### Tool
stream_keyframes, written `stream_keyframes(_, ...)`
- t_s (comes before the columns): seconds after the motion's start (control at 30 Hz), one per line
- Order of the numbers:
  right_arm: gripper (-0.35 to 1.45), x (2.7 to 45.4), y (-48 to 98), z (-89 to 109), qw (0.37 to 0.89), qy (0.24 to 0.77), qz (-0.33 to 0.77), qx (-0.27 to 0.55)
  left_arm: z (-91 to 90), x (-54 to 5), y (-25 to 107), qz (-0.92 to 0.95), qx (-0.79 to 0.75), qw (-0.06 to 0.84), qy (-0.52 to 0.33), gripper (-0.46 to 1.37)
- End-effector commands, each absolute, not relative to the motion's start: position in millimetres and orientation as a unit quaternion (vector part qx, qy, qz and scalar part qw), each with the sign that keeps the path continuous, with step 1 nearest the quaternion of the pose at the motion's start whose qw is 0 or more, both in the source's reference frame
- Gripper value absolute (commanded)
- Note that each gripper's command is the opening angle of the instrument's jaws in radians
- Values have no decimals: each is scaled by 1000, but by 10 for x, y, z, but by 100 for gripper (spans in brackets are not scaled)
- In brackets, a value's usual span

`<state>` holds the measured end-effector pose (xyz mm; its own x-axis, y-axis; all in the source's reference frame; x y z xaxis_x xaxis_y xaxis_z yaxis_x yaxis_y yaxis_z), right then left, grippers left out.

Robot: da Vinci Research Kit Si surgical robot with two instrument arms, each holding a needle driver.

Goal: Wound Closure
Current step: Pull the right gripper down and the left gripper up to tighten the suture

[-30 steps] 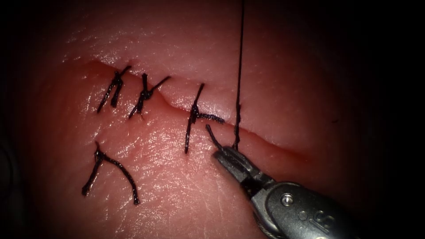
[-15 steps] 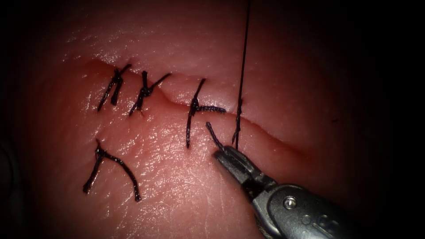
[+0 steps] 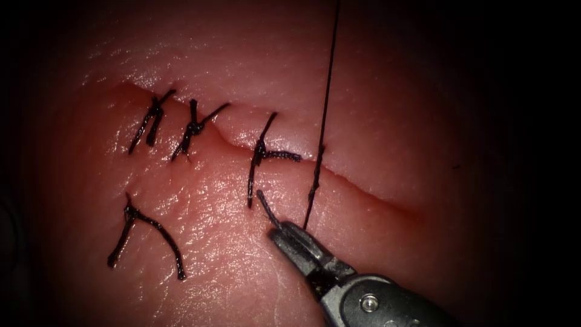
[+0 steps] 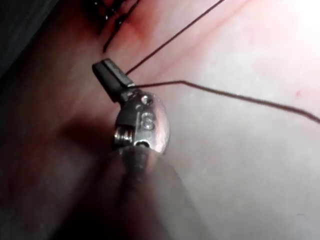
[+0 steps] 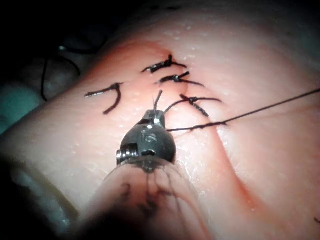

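The right tool (image 3: 279, 230) comes in from the lower right, below the cut (image 3: 369, 194) in the tissue (image 3: 212, 260). Its jaws are shut on the thread where a short tail (image 3: 265, 204) sticks out. A long taut strand (image 3: 327, 91) rises from the jaws over the cut, with a knot (image 3: 317, 152) on it, and leaves the endoscope view upward. In the right wrist view the same tool (image 5: 153, 118) holds the tail (image 5: 158, 98) and the strand (image 5: 260, 111). The left tool (image 4: 109, 75) is shut on the thread (image 4: 240, 97).
Three tied stitches (image 3: 260, 154) cross the cut on its left stretch. A loose knotted piece of thread (image 3: 145, 227) lies on the tissue at the lower left. The cut gapes slightly to the right of the strand.
The right tool has moved down and to the left with the thread's tail in its jaws. The strand leans more, and its knot sits closer to the cut.
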<state>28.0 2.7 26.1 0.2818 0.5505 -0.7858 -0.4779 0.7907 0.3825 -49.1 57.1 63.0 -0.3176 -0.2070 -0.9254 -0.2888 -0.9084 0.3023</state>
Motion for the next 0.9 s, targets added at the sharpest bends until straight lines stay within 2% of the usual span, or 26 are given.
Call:
stream_keyframes(0.03, -35, 279, 28, 263, 802, 518, 295, 44, 629, -491, 573, 785, -583, 24, 208, -35)
stream_keyframes(0.23, -35, 280, 24, 269, 801, 553, 220, 70, 627, -491, 576, 785, -584, 27, 206, -35)
stream_keyframes(0.43, -35, 282, 19, 269, 808, 550, 190, 94, 627, -491, 577, 785, -582, 23, 209, -35)
stream_keyframes(0.9, -35, 283, 18, 268, 811, 546, 186, 93, 628, -491, 579, 785, -582, 21, 211, -35)
